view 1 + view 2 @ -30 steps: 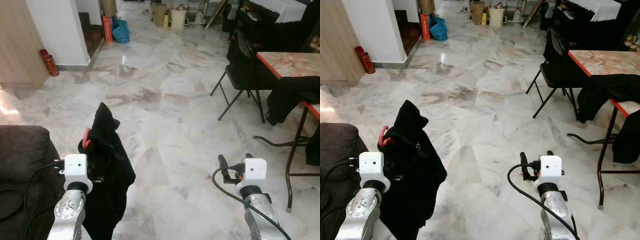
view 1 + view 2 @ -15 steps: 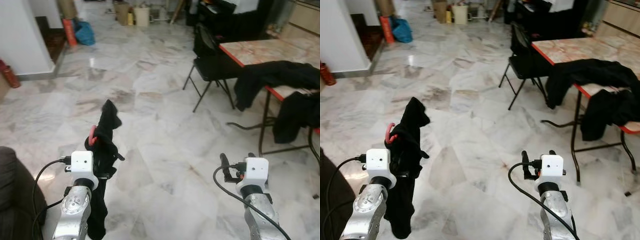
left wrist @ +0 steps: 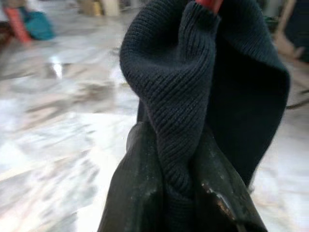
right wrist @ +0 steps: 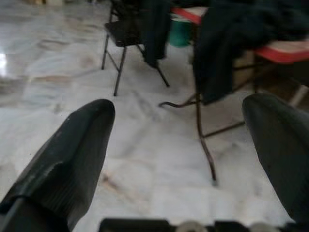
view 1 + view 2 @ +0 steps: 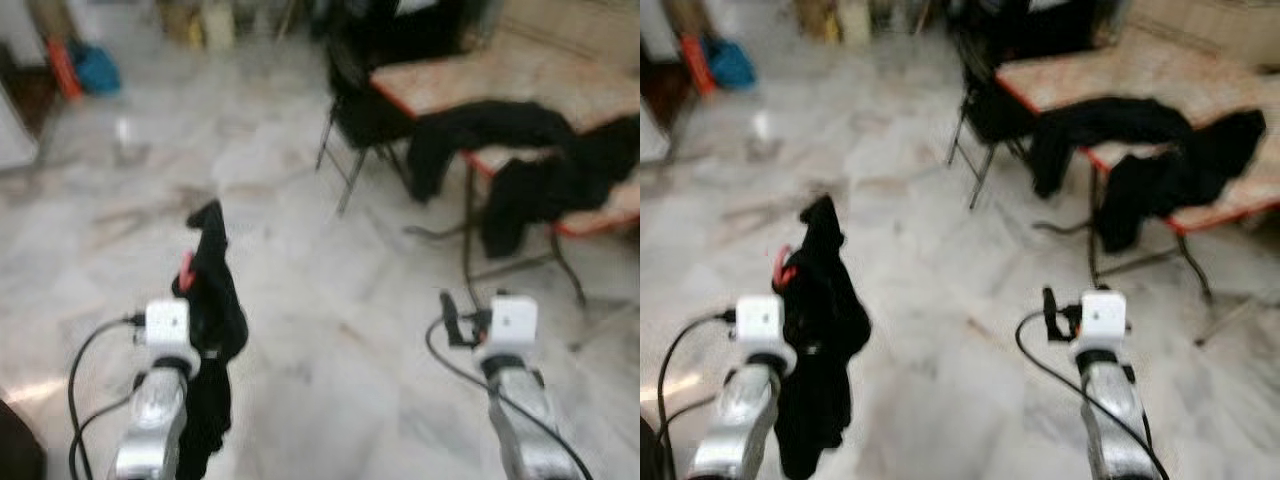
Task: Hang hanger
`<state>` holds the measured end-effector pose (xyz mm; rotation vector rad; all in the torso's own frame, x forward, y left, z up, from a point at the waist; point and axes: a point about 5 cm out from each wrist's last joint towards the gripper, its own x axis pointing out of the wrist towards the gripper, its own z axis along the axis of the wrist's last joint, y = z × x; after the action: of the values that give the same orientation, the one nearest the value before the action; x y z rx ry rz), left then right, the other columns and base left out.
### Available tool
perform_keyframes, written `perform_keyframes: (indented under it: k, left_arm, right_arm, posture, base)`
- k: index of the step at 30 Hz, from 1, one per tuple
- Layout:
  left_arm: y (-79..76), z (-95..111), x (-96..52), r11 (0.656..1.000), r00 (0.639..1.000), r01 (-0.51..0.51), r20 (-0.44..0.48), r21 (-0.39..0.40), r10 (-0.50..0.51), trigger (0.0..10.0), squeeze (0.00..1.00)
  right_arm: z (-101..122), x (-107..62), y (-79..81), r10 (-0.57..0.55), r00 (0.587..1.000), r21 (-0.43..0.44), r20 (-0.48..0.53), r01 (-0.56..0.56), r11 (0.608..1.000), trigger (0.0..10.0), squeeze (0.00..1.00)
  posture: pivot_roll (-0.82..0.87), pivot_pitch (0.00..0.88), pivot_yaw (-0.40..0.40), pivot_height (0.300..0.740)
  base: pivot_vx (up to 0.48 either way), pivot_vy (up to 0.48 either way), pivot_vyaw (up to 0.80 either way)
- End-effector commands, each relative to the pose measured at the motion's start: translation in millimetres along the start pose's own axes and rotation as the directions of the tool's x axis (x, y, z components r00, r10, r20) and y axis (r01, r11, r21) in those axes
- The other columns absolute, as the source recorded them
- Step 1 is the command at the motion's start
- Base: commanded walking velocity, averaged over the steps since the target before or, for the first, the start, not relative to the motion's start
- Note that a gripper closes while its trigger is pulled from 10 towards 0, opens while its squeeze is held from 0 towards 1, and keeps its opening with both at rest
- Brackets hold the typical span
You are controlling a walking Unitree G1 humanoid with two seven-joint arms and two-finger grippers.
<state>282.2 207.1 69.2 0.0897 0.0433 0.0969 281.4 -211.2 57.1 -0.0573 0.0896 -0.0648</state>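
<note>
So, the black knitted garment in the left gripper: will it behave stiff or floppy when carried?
Probably floppy: the black knitted garment folds and droops below the left gripper. It likely swings as the robot walks. The ribbed knit pinched between the fingers seems unlikely to slip.

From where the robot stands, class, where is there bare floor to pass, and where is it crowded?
Bare marble floor runs between the left gripper, shut on the black garment, and the open right gripper. Crowded: the table draped with dark clothes, and the chair.
</note>
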Motion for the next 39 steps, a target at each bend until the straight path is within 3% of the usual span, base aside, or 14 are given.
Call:
perform_keyframes:
  k: [1,39]
  left_arm:
    - [-2.7,12,1.6,1.000,0.998,0.014,0.063,0.014,-0.015,10.0,0.00]
    - [-16.5,14,-0.7,0.993,0.990,0.115,0.076,0.002,-0.115,10.0,0.00]
  right_arm:
    - [2,-1.4,-2.3,-0.006,1.000,-0.015,0.002,0.006,1.000,10.0,0.00]
    - [-8,-10.1,-3.5,-0.026,0.999,-0.027,-0.037,0.025,0.999,10.0,0.00]
  posture:
    - [0.08,0.000,0.003,0.732]
    - [0.09,0.000,0.002,0.732]
  base:
    - [0.000,0.000,-0.79]
    - [0.000,0.000,-0.79]
